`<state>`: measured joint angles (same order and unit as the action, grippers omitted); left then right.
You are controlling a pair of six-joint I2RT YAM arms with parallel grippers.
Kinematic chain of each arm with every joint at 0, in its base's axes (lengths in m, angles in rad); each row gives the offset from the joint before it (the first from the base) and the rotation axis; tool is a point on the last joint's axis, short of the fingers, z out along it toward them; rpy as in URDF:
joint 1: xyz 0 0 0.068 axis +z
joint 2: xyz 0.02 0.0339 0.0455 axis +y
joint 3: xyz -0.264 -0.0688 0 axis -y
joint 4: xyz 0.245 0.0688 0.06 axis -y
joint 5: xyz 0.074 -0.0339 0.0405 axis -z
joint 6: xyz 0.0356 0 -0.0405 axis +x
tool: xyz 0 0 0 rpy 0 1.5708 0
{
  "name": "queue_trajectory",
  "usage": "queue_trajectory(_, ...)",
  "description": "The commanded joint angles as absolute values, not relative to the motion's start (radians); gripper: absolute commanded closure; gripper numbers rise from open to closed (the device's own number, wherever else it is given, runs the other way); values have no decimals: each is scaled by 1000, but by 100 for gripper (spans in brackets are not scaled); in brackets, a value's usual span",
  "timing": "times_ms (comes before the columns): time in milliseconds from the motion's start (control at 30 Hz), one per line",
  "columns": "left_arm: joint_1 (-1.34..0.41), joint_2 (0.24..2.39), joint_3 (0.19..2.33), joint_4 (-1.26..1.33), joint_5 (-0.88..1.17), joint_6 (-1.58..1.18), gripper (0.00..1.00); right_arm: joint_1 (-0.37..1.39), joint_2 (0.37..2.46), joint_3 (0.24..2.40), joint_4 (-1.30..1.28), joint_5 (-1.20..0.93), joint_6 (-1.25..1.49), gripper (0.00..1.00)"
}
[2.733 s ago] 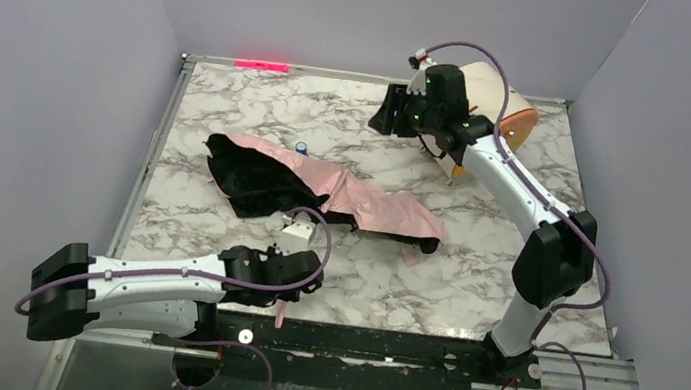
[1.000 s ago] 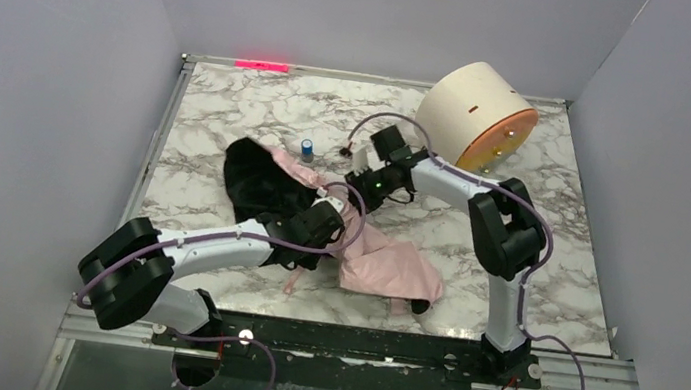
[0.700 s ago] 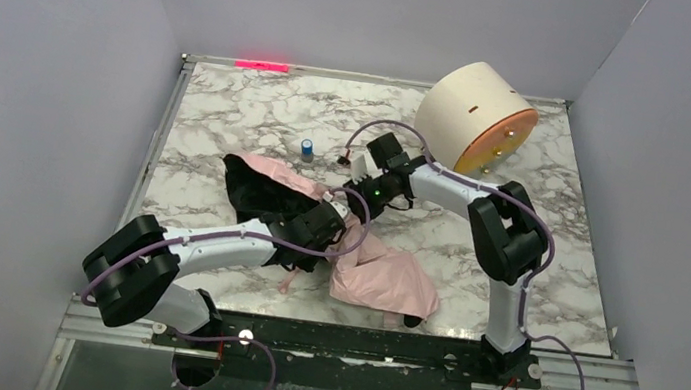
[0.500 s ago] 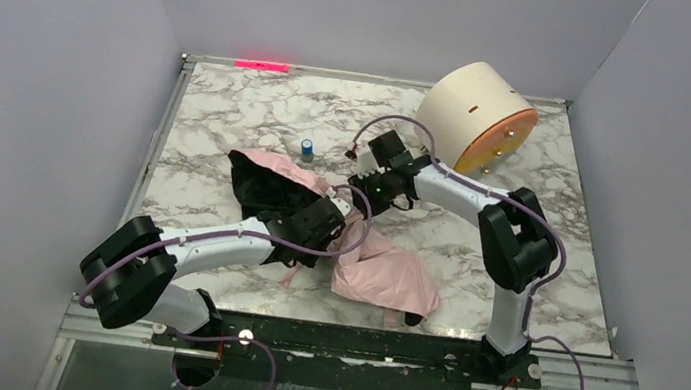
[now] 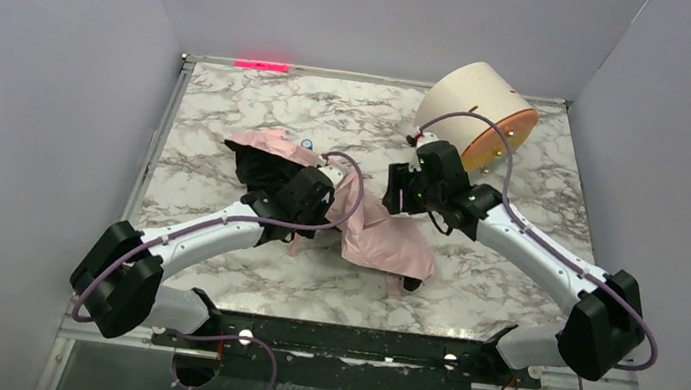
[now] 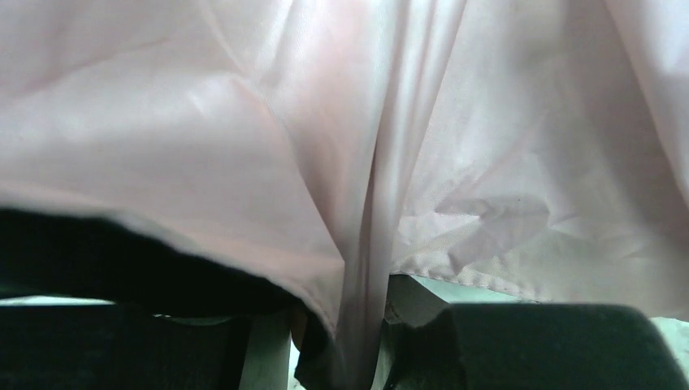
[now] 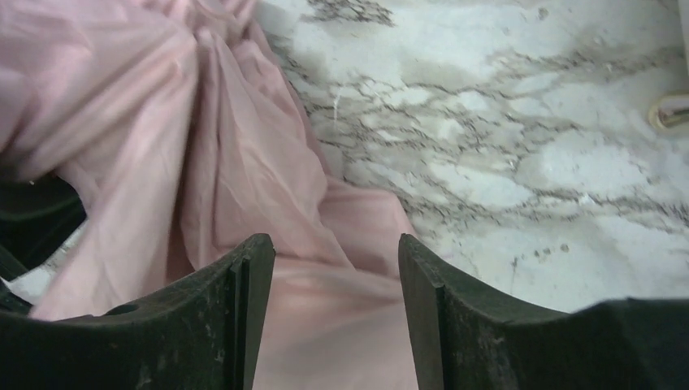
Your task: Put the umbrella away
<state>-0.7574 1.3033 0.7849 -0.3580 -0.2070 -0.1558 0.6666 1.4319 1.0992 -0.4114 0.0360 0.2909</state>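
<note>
The umbrella (image 5: 386, 243) is seen lying crumpled on the marbled table (image 5: 232, 105). Its pale pink cloth is heaped between the two grippers, and its black underside is turned up on the side away from the right jaws.

A gathered fold of the pink cloth is pinched in the left gripper (image 6: 356, 345). In the left wrist view the fold is drawn down into the narrow gap between the dark fingers (image 6: 552, 345). The rest of the cloth is spread above and ahead of those jaws, so that the view is filled by it. A strip of black lining is seen just above the jaw on the left of that view.

The right gripper (image 7: 333, 256) is held with its jaws spread and nothing gripped. Pink cloth is seen below and between them and off to their left, and bare marble ahead and to their right. Whether the cloth is touched by either finger cannot be told. From above, these jaws are placed just beside the edge of the heap.

A cream drum (image 5: 474, 106) with an orange face is set beyond the right jaws, a little to their right.
</note>
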Motion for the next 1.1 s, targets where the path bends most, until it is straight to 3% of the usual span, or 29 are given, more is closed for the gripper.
queue_trajectory(0, -731, 1274, 780, -269, -96, -162, 100, 668, 1341, 1012, -411, 145, 366, 35)
queue_trajectory(200, -703, 1282, 799, -298, -20, -132, 100, 666, 1317, 986, -510, 175, 384, 34)
queue_trajectory(467, -652, 1283, 858, -395, -16, -182, 100, 665, 1293, 997, -712, 400, 538, 33)
queue_trajectory(500, -652, 1287, 862, -402, -11, -197, 84, 666, 1286, 994, -729, 414, 563, 33)
queue_trajectory(533, -652, 1294, 864, -408, -2, -205, 75, 665, 1279, 984, -737, 420, 591, 33)
queue_trajectory(800, -652, 1172, 907, -513, 144, -188, 19, 660, 1254, 899, -757, 461, 731, 33)
queue_trajectory(933, -650, 1066, 1006, -618, 220, -151, 16, 619, 1267, 899, -774, 486, 720, 33)
queue_trajectory(1067, -641, 1041, 1161, -672, 116, -138, 26, 584, 1270, 895, -773, 442, 680, 37)
